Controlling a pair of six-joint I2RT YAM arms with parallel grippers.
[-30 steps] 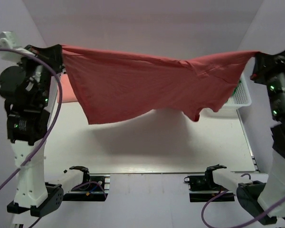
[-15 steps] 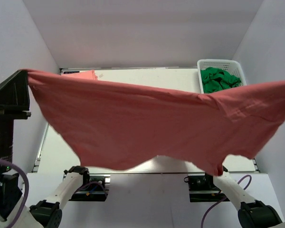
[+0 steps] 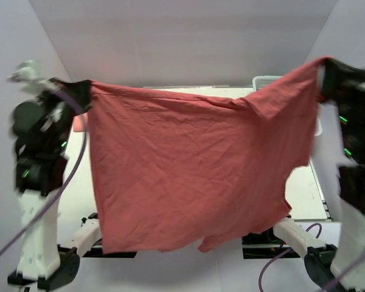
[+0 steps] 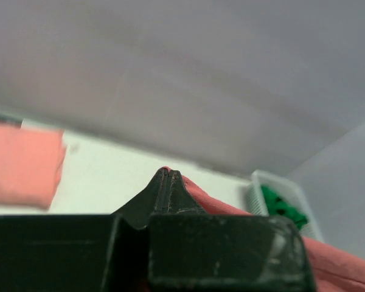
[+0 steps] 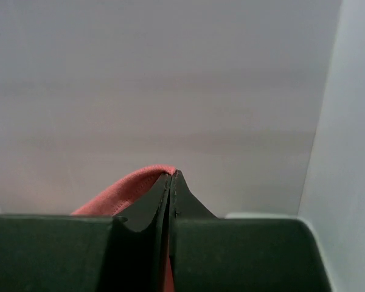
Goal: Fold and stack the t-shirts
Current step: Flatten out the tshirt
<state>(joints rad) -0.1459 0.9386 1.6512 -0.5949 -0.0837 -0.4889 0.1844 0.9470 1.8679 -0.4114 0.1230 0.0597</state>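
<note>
The large brick-red t-shirt [image 3: 188, 164] hangs spread in the air between both grippers and drapes down in front of the table. My left gripper [image 3: 82, 91] is shut on its upper left corner; the cloth [image 4: 207, 194] shows at the shut fingertips in the left wrist view. My right gripper [image 3: 324, 68] is shut on its upper right corner; red cloth [image 5: 125, 188] leaves the shut jaws in the right wrist view. The salmon-pink t-shirt [image 4: 21, 164] lies folded on the table at the far left.
A white basket [image 4: 255, 198] with green cloth [image 4: 283, 207] stands at the far right of the table [image 4: 121, 176]; its rim [image 3: 267, 79] peeks above the shirt in the top view. White walls enclose the table on three sides.
Both arms swung toward the camera and back up, shaking the shirt. It now hangs lower and flatter, covering most of the table, where before it stretched as a narrower band.
</note>
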